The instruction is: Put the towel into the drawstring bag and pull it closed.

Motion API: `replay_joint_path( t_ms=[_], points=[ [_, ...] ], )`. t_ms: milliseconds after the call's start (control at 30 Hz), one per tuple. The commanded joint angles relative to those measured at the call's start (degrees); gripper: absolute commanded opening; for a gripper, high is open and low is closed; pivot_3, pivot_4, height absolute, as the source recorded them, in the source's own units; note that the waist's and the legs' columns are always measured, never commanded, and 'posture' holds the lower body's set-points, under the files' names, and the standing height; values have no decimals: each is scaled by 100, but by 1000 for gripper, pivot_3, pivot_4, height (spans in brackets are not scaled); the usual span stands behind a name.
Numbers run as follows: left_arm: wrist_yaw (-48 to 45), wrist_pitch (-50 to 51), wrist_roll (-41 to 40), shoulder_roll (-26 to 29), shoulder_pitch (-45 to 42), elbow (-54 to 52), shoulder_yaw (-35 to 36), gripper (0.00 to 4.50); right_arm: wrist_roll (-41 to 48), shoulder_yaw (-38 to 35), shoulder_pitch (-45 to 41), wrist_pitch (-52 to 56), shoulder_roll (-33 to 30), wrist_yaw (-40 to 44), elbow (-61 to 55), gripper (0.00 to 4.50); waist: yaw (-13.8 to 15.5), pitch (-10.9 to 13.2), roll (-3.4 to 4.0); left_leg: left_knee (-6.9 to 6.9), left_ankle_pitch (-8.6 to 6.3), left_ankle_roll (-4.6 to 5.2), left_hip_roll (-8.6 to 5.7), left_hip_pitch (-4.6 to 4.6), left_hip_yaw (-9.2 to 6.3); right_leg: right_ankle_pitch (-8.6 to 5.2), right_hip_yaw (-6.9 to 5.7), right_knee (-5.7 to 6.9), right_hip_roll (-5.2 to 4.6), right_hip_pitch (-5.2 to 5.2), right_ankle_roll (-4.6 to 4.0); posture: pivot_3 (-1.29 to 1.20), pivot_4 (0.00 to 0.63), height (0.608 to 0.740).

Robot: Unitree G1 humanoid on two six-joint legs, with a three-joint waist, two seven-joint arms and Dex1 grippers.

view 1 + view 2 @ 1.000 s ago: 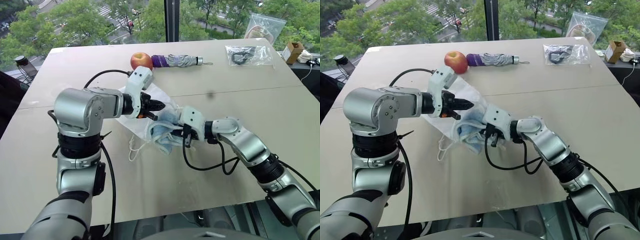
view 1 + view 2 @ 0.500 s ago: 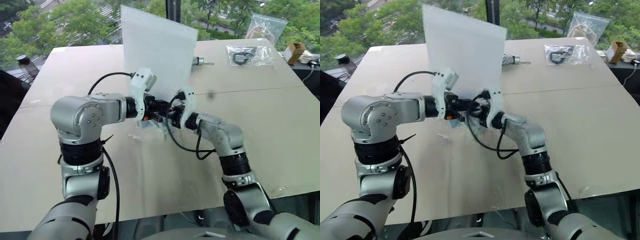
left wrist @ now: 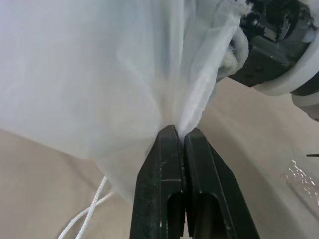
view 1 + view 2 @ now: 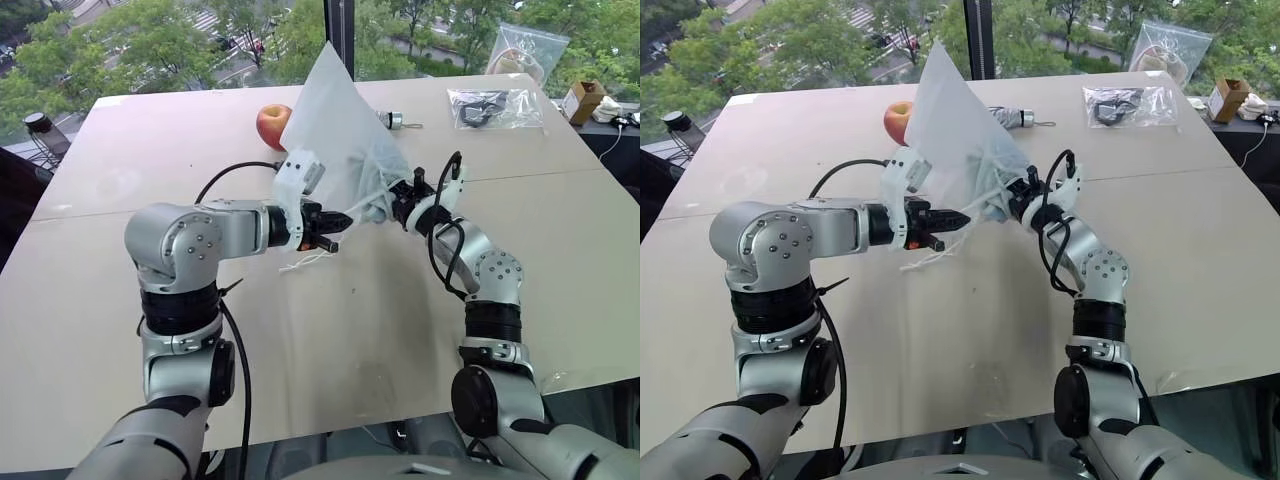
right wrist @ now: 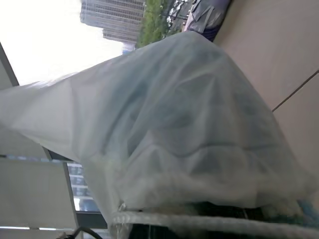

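White drawstring bag (image 4: 340, 140) hangs pinched in the left claw (image 3: 183, 137); right claw (image 4: 400, 207) clenched on its mouth

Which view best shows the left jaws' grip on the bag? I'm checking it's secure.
The left wrist view: the left gripper has its jaws shut on a pinch of the drawstring bag fabric. The head views show that grip small and from the side; the right wrist view shows the bag's bulging body.

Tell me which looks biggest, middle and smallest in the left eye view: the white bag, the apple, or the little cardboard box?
1. The drawstring bag, held up above the table, looks by far the biggest.
2. The apple.
3. The cardboard box looks smallest, but it sits farther away at the table's edge, so its true size is unsure.
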Motion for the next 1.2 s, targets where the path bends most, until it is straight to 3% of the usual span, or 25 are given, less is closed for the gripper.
replay_joint_path(
  t_ms=[33, 67, 100, 200, 267, 300, 533, 733, 867, 1033, 1200],
  points=[
    [106, 41, -91, -167, -284, 5, 206, 0, -22, 373, -492, -363, 1130, -328, -162, 27, 4, 0, 0, 1, 0, 0, -1, -1, 2, 0, 1, -1, -1, 0, 0, 0, 150, 740],
    [117, 41, -94, -212, -356, 25, 253, 0, -158, 498, -434, -435, 1083, -465, -142, 902, 4, 0, 0, 2, 0, 0, -2, -3, 2, 0, 2, -2, -1, 0, 1, 0, 150, 740],
    [128, 41, -88, -245, -413, 47, 293, 0, -257, 595, -386, -515, 1047, -565, -133, 1092, 5, 0, 0, 3, 0, 0, -3, -3, 4, 0, 3, -3, -2, 0, 1, 0, 150, 740],
    [182, -233, 54, -317, -517, 157, 361, 0, -398, 858, -284, -592, 890, -669, -183, 2489, 5, 0, 0, 3, 0, 0, -3, -4, 3, 0, 3, -4, -2, 0, 1, 0, 150, 740],
    [148, -943, 225, -302, -503, 284, 330, 0, -597, 1147, -186, -396, 616, -633, -311, 3583, 3, 0, 0, 2, 0, 0, -2, -2, 3, 0, 3, -3, -1, 0, 1, 0, 150, 740],
    [104, -1358, 334, -267, -484, 358, 284, 0, -710, 1321, -116, -231, 430, -559, -426, 3916, 0, 0, 0, 2, 0, 0, -1, -2, 3, 0, 3, -3, 0, -1, 1, 0, 150, 740],
    [-571, -1902, 417, 480, -531, 999, -177, 0, -833, 1615, 351, 827, -430, -113, -1216, 3916, 41, 0, 0, -1, 0, 0, -2, -12, 3, 0, 4, -5, 1, -10, 0, 0, 150, 740],
    [-947, -2228, 390, 670, -443, 917, -383, 0, -1266, 2040, 468, 1172, -1465, 1397, -1817, 3916, 22, 0, 1, 7, 0, 0, -8, -19, 5, 0, 5, -11, -6, -9, 2, 0, 150, 740],
    [-1100, -2345, 364, 742, -369, 885, -434, 0, -2270, 2483, 660, 503, -2647, 3026, -2207, 3916, 21, 1, 1, 2, 0, 1, -1, -14, 2, -1, 2, -7, 3, -10, 2, 0, 150, 740],
    [-1169, -2446, 442, 826, -310, 988, -507, 0, -4288, 3335, 908, -1026, -3911, 4325, -1787, 3916, 23, 2, 0, 2, 0, 1, -2, -15, 6, -14, 4, -11, 3, -9, 24, 0, 150, 740],
    [-1200, -2502, 460, 823, -259, 955, -590, 0, -5289, 3478, 920, -1733, -3912, 4459, -1131, 3916, 12, 3, -3, 3, 0, 0, 1, -12, 11, -9, 11, -11, 6, -10, 14, 0, 150, 740]
  ],
)
